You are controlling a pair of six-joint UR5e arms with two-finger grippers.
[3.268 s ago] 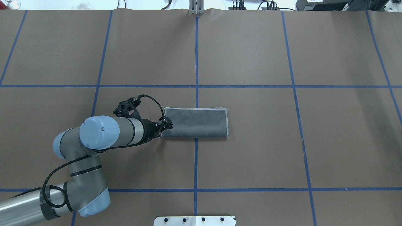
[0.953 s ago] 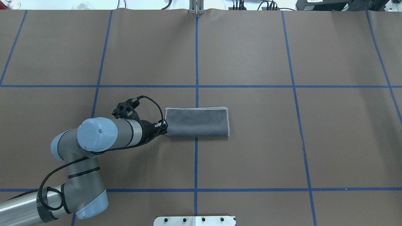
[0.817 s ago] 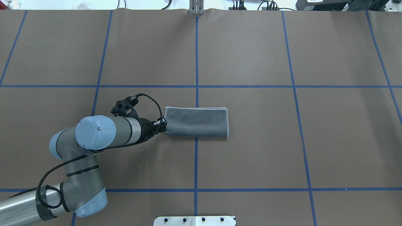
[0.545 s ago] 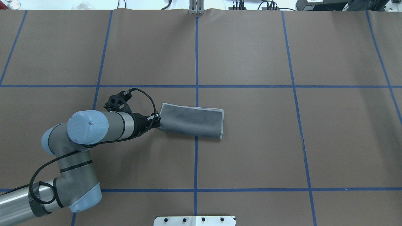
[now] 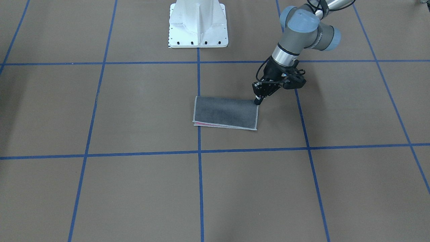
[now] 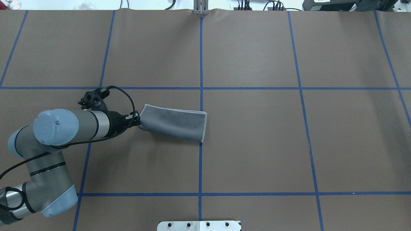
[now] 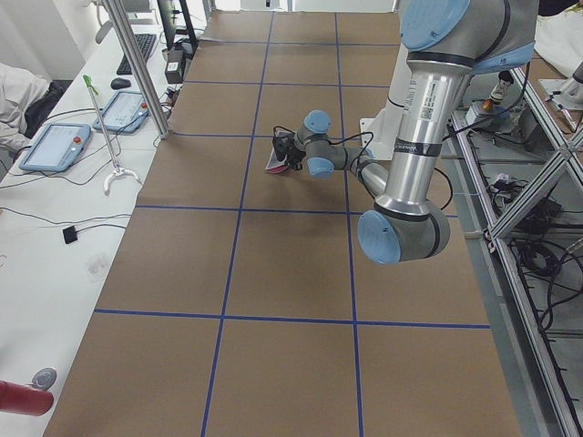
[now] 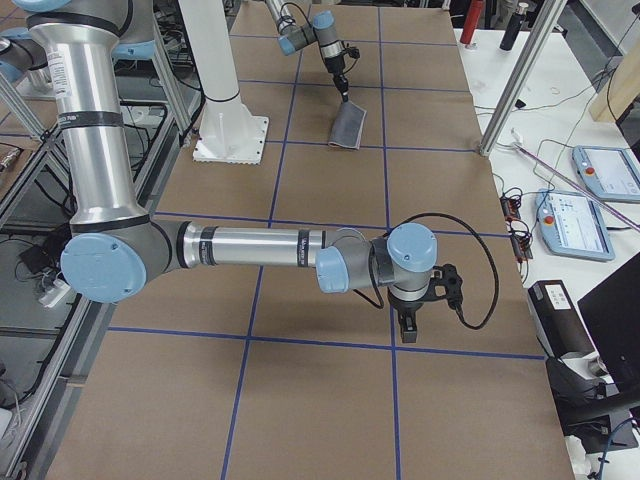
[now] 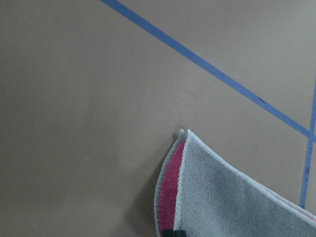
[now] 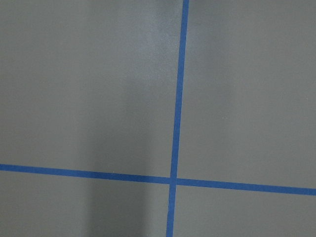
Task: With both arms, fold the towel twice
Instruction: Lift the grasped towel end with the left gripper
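Left gripper is clamped on the towel, on its short end at the corner nearer the robot. Wrist view shows the pink inner face peeking between the grey hems right beside the pinch, so it looks like both layers are caught. The towel is folded once, grey side out, and runs away from the fingertips across the table. Its far short end is at the centre tape line.

Handling guess: light, limp terry with no stiffness. The unheld corner will sag and the layers can shear. Pinch both layers at the hem corners, one corner per arm.

Right gripper is well apart; can't tell whether it's open or closed.
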